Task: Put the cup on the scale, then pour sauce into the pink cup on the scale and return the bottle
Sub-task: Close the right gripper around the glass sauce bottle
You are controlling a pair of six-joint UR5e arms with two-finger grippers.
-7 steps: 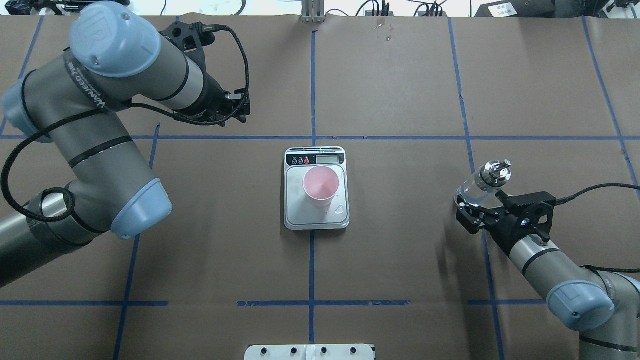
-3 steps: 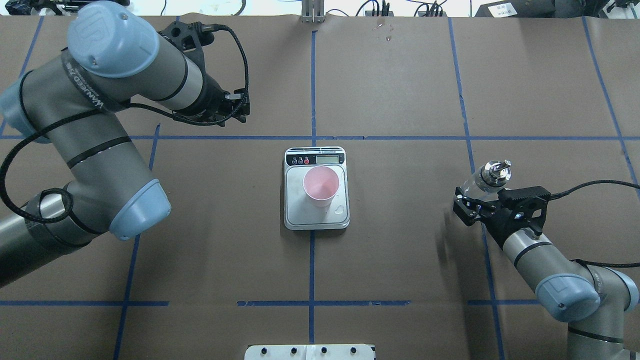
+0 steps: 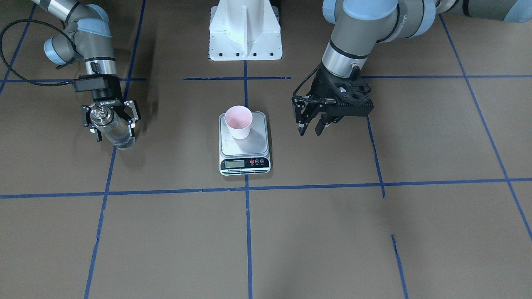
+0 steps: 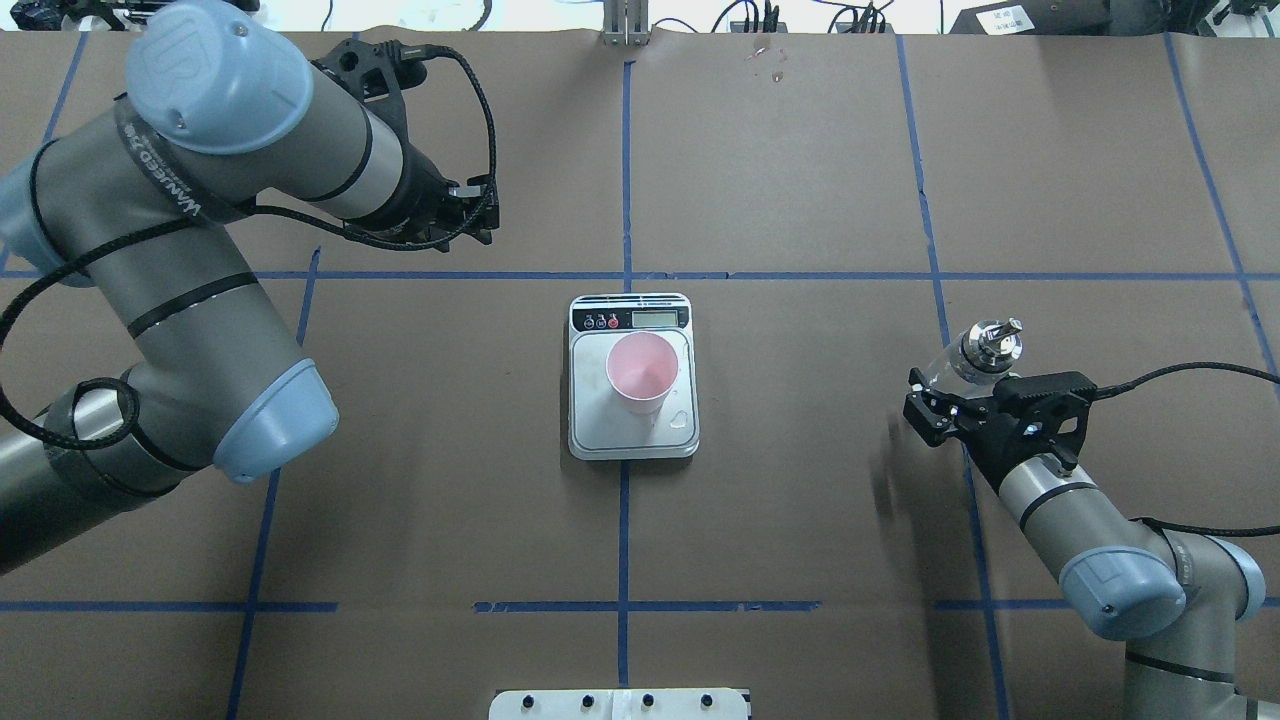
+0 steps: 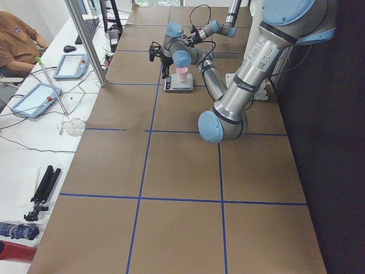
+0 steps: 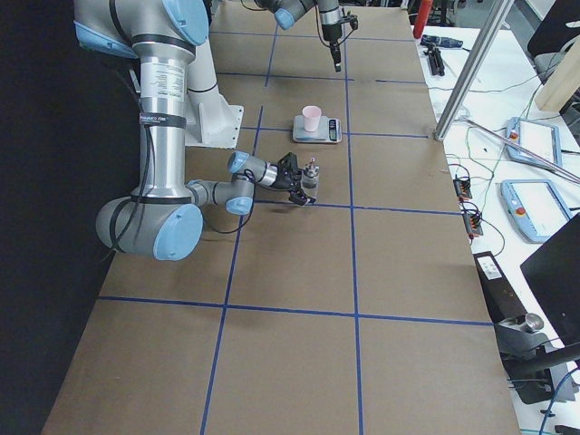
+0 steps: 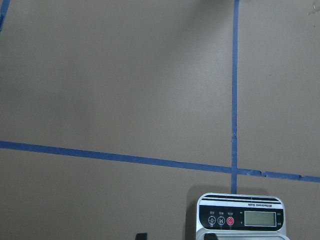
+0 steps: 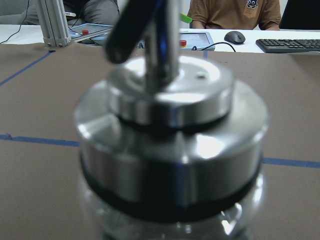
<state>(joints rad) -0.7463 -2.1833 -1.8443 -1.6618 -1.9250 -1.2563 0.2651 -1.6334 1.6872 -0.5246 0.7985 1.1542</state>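
The pink cup (image 3: 238, 121) (image 4: 640, 372) stands upright on the silver scale (image 3: 261, 124) (image 4: 590, 430) at the table's middle. My right gripper (image 3: 111, 124) (image 4: 945, 392) is shut on the clear glass bottle (image 3: 117, 132) (image 4: 985, 347), which stands about upright with its base at the table, far to the right of the scale. Its metal collar and spout fill the right wrist view (image 8: 170, 150). My left gripper (image 3: 310, 128) (image 4: 488, 215) is open and empty, hanging beyond the scale's left rear. The left wrist view shows the scale's display strip (image 7: 242, 217).
A few clear drops lie on the table near its far edge. The white robot base (image 3: 245, 33) stands at the near table edge. Blue tape lines (image 4: 625, 170) cross the brown table. Tablets and cables (image 5: 68, 65) lie on the side bench beyond the far edge.
My right arm has shifted slightly; the bottle has stayed nearly upright, its cap staying in place. The left arm has shifted slightly.
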